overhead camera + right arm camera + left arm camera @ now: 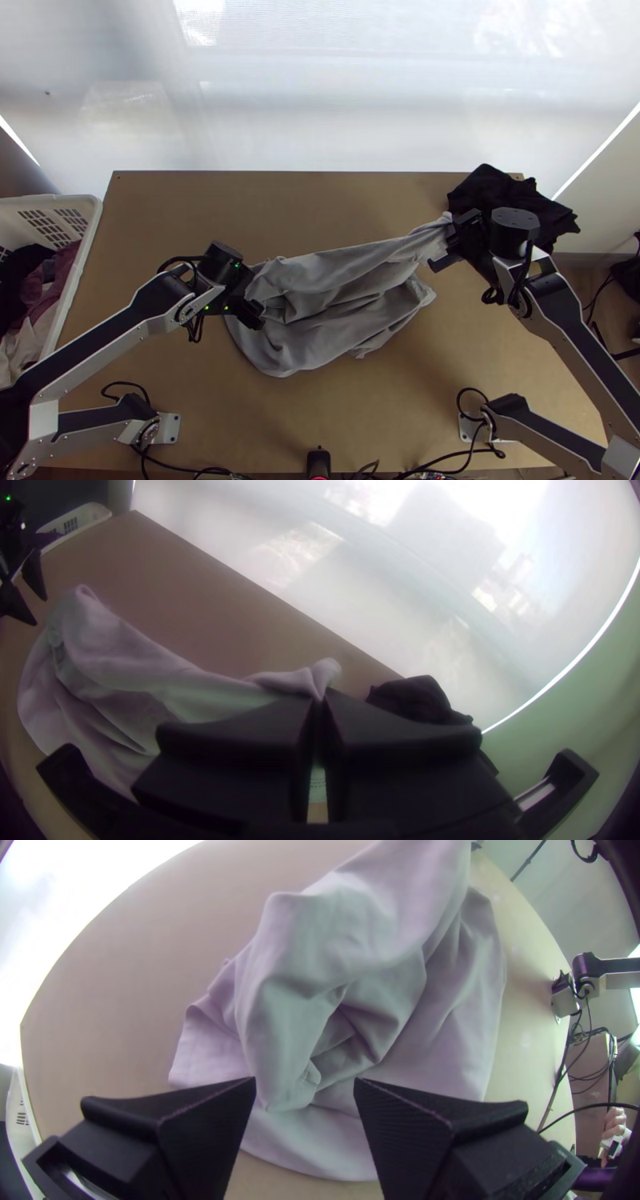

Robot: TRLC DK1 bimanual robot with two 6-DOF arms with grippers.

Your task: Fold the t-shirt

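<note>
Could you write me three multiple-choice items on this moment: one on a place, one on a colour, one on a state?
1. In the top view, where is the basket?
A. In the table's middle
B. At the table's left edge
C. At its right edge

2. What colour is the t-shirt in the top view?
A. Grey
B. Red
C. Yellow

3. How is the right gripper?
A. Open and empty
B. Shut on the basket
C. Shut on the t-shirt

Key:
1 B: its rim runs along that edge.
2 A: the cloth there is plain grey.
3 C: its fingertips meet at a gathered end of the cloth.
</note>
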